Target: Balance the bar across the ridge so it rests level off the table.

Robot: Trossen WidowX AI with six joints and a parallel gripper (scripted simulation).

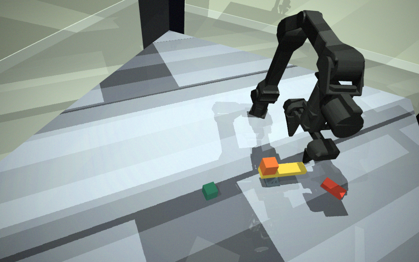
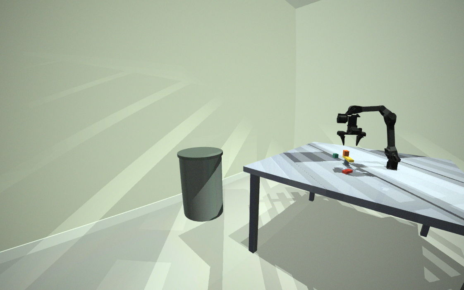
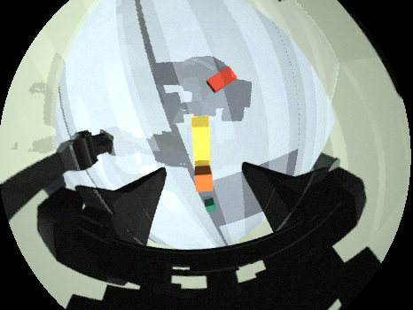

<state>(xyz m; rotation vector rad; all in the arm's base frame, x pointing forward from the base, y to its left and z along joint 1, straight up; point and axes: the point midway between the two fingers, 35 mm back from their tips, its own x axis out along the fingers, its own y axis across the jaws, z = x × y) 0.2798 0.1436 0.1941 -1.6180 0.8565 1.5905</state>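
Observation:
The yellow bar (image 1: pixel 290 168) (image 2: pixel 348 159) (image 3: pixel 201 143) lies across the grey-blue ridge (image 1: pixel 272 181) (image 2: pixel 346 163), clear of the table and looking about level. An orange cube (image 1: pixel 268 166) (image 2: pixel 345 153) (image 3: pixel 204 182) sits on one end of the bar. The ridge is under the part of the bar nearer the cube; the longer part sticks out beyond it. The bar hides the ridge in the wrist view. My gripper (image 1: pixel 297 149) (image 2: pixel 350 145) (image 3: pixel 205 168) is wide open and empty, above the bar and not touching it.
A red block (image 1: pixel 332 187) (image 2: pixel 347 171) (image 3: pixel 221 80) lies on the table beyond the bar's bare end. A green cube (image 1: pixel 210 190) (image 2: pixel 335 155) (image 3: pixel 209 205) stands on the table beyond the orange cube's end. A grey bin (image 2: pixel 201 184) stands apart from the table.

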